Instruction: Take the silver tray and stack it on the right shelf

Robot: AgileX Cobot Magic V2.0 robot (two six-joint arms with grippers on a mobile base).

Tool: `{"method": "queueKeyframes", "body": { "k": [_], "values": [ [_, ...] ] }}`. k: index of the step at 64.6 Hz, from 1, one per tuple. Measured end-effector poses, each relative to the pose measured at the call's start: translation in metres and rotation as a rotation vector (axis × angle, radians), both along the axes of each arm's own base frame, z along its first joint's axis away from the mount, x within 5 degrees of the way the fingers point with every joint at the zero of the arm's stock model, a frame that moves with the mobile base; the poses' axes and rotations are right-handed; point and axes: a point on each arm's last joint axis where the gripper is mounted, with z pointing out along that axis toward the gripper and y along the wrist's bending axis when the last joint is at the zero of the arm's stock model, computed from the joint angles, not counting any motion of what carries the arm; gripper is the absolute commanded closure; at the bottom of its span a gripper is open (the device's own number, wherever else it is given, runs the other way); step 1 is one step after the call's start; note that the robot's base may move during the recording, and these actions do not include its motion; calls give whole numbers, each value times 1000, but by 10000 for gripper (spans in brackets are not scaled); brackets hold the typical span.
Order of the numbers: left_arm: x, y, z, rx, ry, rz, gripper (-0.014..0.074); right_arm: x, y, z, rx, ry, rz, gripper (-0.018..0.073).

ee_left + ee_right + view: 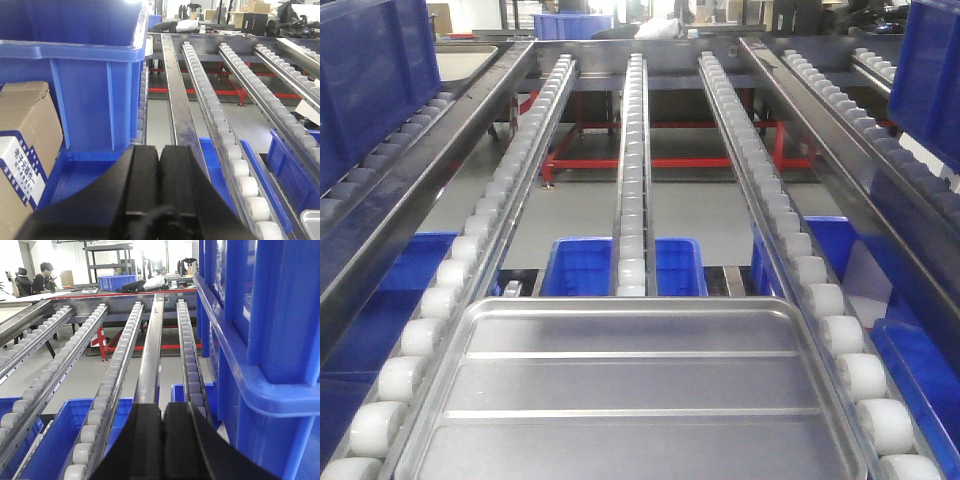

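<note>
the shelf (635, 150) is a steel flow rack with three lanes of white rollers (632, 262) running away from the camera between side rails. under it stand blue bins (582, 268) on a grey floor (700, 215), with a red frame (660, 160) further back. the room is a bright workshop; the right wrist view shows a seated person (42, 277) far off at the left.

the tray (630, 385) lies flat on the near end of the shelf, its floor up with two long ridges running crosswise. its long sides sit just inside the outer roller lanes, and its far rim meets the end of the middle lane.

only the front view shows the tray, and neither gripper appears there, so how near they are to it cannot be told. the left gripper (159, 165) has its black fingers pressed together on nothing; it points along a steel rail, with a blue crate (90, 75) and a cardboard box (25, 130) to its left. the right gripper (161, 420) is likewise closed and empty, aimed along a rail, with a tall blue crate (260, 340) close on its right.
</note>
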Motion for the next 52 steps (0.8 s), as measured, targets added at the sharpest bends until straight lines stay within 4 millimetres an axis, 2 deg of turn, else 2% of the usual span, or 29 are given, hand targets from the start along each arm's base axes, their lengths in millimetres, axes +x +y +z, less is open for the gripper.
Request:
{"method": "queueKeyframes", "body": {
  "k": [52],
  "values": [
    [0,0,-1,1,7,0,689,0,0,0,0,0,0,510]
  ]
}}
